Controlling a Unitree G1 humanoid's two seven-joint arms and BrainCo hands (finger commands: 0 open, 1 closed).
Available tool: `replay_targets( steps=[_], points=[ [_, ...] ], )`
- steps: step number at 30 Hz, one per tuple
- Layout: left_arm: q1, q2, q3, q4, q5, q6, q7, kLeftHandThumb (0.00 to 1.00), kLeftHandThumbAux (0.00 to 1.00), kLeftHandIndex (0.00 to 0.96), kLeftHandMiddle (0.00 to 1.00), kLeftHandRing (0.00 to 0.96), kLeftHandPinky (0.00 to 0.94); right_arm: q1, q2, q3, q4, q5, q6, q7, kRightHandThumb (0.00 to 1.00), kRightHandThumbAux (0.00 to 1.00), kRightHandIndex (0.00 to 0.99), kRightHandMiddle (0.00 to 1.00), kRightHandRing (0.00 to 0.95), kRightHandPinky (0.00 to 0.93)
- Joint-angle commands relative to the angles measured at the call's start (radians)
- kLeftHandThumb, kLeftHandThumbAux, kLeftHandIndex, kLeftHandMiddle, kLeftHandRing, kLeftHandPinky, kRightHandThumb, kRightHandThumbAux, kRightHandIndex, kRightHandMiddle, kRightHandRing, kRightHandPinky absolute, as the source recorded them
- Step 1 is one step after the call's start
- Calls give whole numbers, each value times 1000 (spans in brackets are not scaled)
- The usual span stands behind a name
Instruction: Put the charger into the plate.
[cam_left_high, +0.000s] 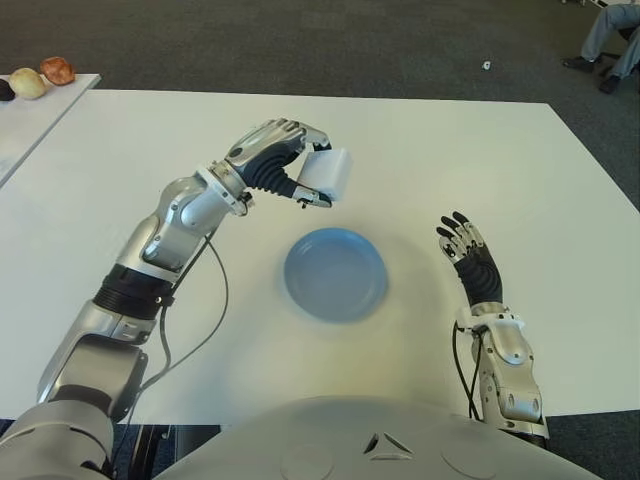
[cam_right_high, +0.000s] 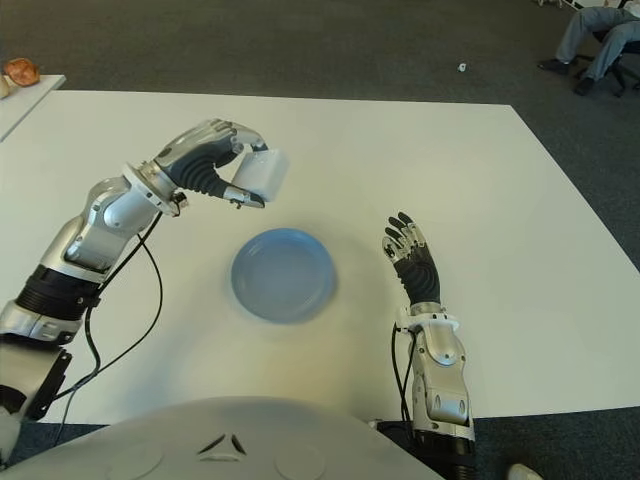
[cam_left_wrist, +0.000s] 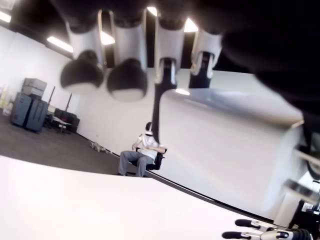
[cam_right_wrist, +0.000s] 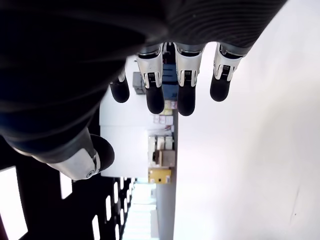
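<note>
The left hand (cam_left_high: 285, 160) is holding the white charger (cam_left_high: 328, 172) up in the air. Its fingers (cam_left_high: 300, 130) are curling tight around the charger from above, with the thumb underneath. The charger is hanging over the bare table (cam_left_high: 480, 160), just past the far rim of the blue plate (cam_left_high: 335, 273), not over the middle of it.

If the fingers are opening here, I think the charger is likely falling beside the plate or hitting the rim and tipping out. The plate looks shallow, so a drop from high up could also make the charger bounce out.

The right hand (cam_left_high: 465, 247) is showing to the right of the plate, holding nothing, its fingers straight and a little apart.

There is lots of open table around the plate, and the table edges are far away.
</note>
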Motion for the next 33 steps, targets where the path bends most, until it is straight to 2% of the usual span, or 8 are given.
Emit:
replay_targets(
  steps=[1,7,19,33],
  points=[
    [38,-25,-28,-6,10,7,-31,751,697,442,898,880,854,-2,7,8,-2,-1,19,-5,0,599,17,145,124,98],
    [52,-49,-56,32,31,-9,-30,751,697,442,897,878,846,0,7,10,-4,-1,21,-8,0,595,15,142,122,100],
    [73,-65,-87,43,48,2,-54,751,697,442,891,877,848,6,8,14,-15,-3,26,-18,0,591,13,142,124,102],
    [88,-79,-99,64,59,-4,-54,752,697,442,886,871,827,12,5,14,-24,-7,24,-18,0,591,15,141,122,97]
  ],
)
